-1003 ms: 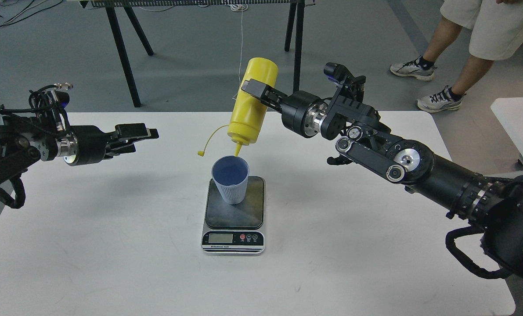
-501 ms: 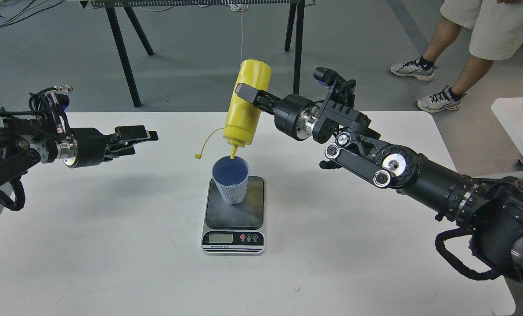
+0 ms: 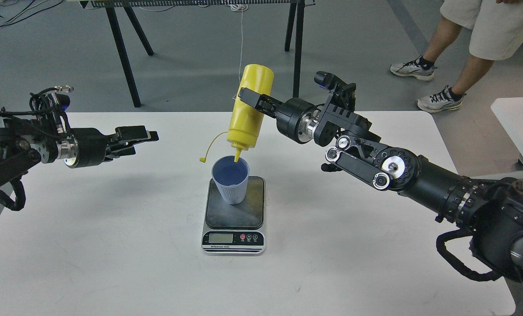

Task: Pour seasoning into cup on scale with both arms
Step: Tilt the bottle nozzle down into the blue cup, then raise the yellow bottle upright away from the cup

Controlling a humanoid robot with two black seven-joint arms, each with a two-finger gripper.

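Note:
My right gripper (image 3: 249, 97) is shut on the yellow seasoning bottle (image 3: 249, 109) and holds it upside down, nozzle pointing down just above the rim of the light-blue cup (image 3: 230, 180). The bottle's cap hangs on its strap to the left of the nozzle. The cup stands upright on the dark plate of the scale (image 3: 234, 214) in the middle of the white table (image 3: 112, 245). My left gripper (image 3: 145, 137) hovers above the table well to the left of the cup, empty, with its fingers slightly apart.
Black legs of a stand (image 3: 125, 52) rise behind the table's far edge. A person's legs and sneakers (image 3: 437, 66) are on the floor at the back right. A second white surface (image 3: 520, 127) shows at the right edge.
The right arm moved left with the bottle, then edged back right and slightly down; the nozzle stays over the cup. The left arm has barely moved.

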